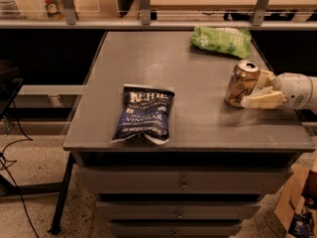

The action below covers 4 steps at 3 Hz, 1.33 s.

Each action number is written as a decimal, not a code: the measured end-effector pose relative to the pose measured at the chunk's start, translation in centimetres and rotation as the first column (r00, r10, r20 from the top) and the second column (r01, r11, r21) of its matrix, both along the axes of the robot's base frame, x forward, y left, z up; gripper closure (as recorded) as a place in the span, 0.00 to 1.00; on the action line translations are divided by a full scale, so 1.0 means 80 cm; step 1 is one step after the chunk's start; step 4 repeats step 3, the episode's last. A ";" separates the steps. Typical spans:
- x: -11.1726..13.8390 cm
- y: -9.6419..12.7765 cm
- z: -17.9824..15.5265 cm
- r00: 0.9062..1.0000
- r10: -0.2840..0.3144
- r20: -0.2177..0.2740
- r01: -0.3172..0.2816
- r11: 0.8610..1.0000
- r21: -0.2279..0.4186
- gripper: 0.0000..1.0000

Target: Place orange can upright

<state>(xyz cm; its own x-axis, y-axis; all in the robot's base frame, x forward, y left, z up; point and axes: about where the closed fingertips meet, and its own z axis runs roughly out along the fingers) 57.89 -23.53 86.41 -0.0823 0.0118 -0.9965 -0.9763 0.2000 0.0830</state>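
The orange can point(240, 83) is a shiny copper drink can with pale swirls and a silver pull-tab top. It stands nearly upright, leaning slightly, on the right side of the grey table point(188, 68). My gripper point(253, 89) reaches in from the right edge. Its cream fingers point(263, 101) straddle the can's right side, spread wide and drawn back, not squeezing it. The white arm point(299, 89) extends off the right edge.
A dark blue Kettle chip bag point(144, 113) lies flat near the table's front left. A green chip bag point(222, 39) lies at the back right. A railing and shelf run behind the table. Drawers sit below, and a cardboard box point(297, 202) stands on the floor at right.
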 end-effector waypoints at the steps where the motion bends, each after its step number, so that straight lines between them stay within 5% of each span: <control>1: -0.007 -0.006 0.009 1.000 -0.008 0.019 0.008 0.999 -0.034 0.00; 2: -0.013 -0.021 0.028 0.998 -0.036 0.053 0.040 0.996 -0.084 0.00; 4: -0.013 -0.021 0.029 0.998 -0.036 0.053 0.040 0.996 -0.084 0.00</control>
